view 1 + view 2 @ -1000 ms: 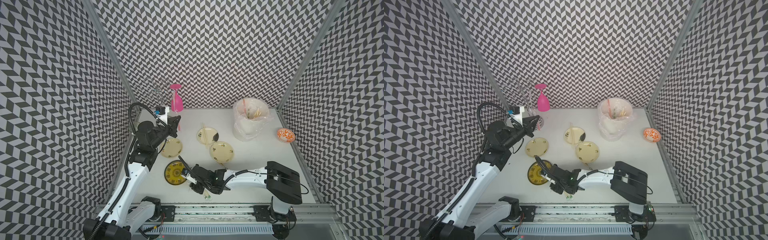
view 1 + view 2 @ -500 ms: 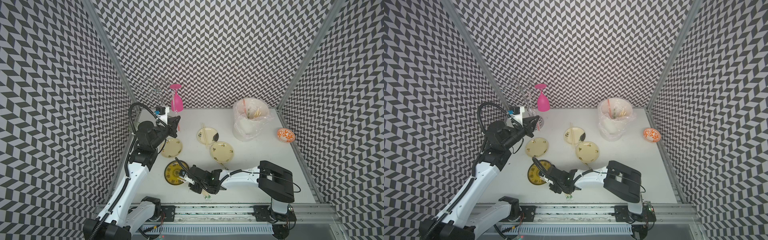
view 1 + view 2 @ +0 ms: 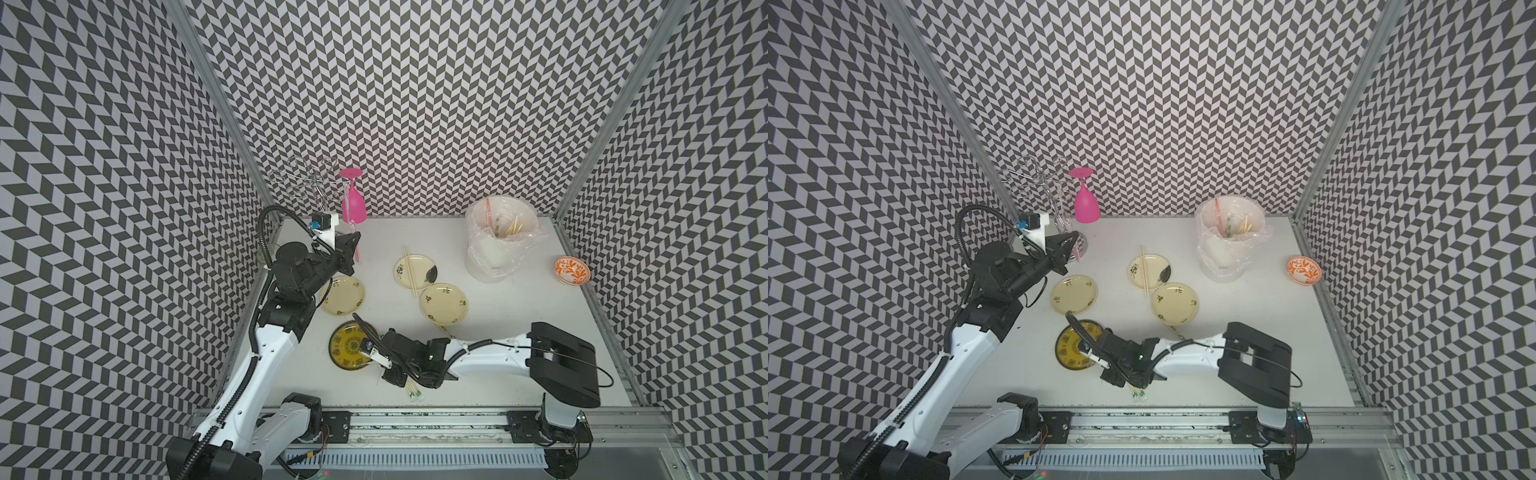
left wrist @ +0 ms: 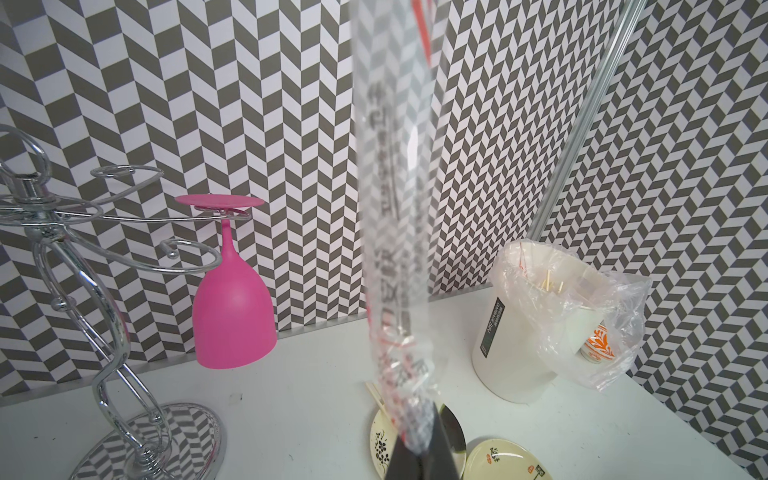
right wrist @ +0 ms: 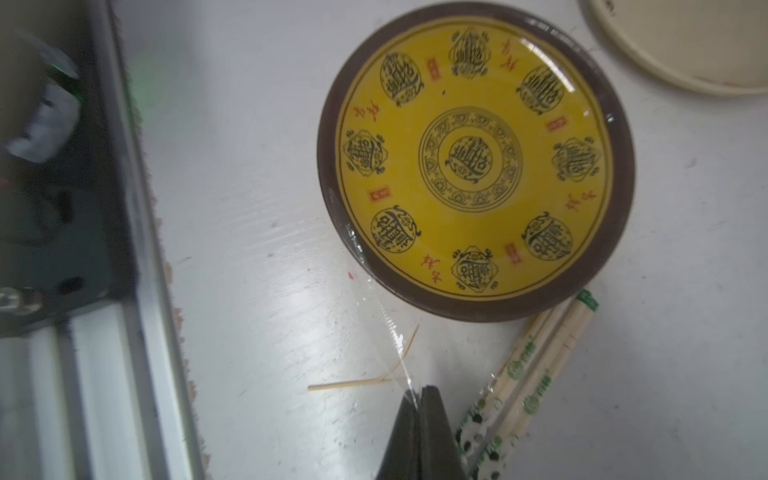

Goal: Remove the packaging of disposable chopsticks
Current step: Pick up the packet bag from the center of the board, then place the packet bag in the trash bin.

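R jaws shut just beside, not on, your wrapped chopsticks (image 5: 540,365), axis pointing at yellow plate (image 5: 415,199); L jaws grip empty sleeve (image 4: 395,208).

Robot test booth, chevron-patterned walls (image 3: 415,104), aluminium rail (image 3: 415,419), white tabletop (image 3: 519,311).

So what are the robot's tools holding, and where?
Left tool pinches a long clear red-printed plastic sleeve by one end. Right tool is shut, seemingly on the end of a thin clear film strip.
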Controlling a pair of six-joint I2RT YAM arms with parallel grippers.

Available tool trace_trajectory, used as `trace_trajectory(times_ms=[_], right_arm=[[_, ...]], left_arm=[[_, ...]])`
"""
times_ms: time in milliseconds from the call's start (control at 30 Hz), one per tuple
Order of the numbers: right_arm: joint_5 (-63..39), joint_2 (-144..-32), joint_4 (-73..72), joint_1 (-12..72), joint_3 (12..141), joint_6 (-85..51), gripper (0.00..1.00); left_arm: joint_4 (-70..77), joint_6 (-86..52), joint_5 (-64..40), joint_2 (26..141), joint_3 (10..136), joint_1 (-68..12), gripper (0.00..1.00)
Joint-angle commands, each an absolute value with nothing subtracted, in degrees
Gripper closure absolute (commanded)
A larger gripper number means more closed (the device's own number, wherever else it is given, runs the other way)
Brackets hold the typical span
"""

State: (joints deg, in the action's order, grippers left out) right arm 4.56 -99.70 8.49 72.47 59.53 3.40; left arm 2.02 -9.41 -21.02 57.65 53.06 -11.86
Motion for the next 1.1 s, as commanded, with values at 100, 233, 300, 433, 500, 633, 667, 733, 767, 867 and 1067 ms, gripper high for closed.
trace_trajectory(times_ms=[100,233,300,433,500,633,667,733,767,867,1067], right_arm=[[10.11,-75.99,1.61,68.44,53.34,-3.45,1.00],[7.54,-59.88,-7.06,62.49,49.84,-1.86,1.00],[3.99,-55.38,-9.66,59.26,51.37,-0.44,1.00],[4.10,-56.77,-5.23,54.56,60.79,-0.40,1.00],[3.97,-58.92,-3.45,49.46,64.92,-1.34,1.00],[8.39,-67.44,4.10,33.48,74.86,-8.39,1.00],[7.16,-70.42,5.96,28.51,77.16,-10.84,1.00],[4.85,-75.19,8.78,21.66,80.55,-13.80,1.00],[4.75,-77.51,9.72,19.06,81.98,-14.61,1.00],[2.83,-84.20,13.57,13.36,86.96,-15.71,1.00],[-1.85,-90.95,14.15,5.15,89.58,-18.70,1.00]], left_arm=[[3.36,-7.36,-27.65,58.53,54.32,-11.69,1.00],[9.52,-7.16,-44.66,60.13,52.61,-13.53,1.00],[12.10,-7.14,-51.46,61.44,52.63,-16.28,1.00],[17.90,-9.19,-59.02,64.67,53.55,-21.81,1.00],[18.12,-8.91,-57.90,68.06,56.66,-25.04,1.00],[10.30,-9.80,-49.53,82.38,72.50,-29.51,1.00],[6.57,-10.51,-47.59,87.38,78.44,-30.22,1.00],[2.06,-12.95,-45.96,95.79,88.26,-30.98,1.00],[1.05,-14.27,-45.84,99.31,92.06,-31.35,1.00],[0.23,-17.61,-44.42,107.00,99.96,-32.31,1.00],[-0.30,-21.58,-43.59,120.82,117.05,-34.83,1.00]])
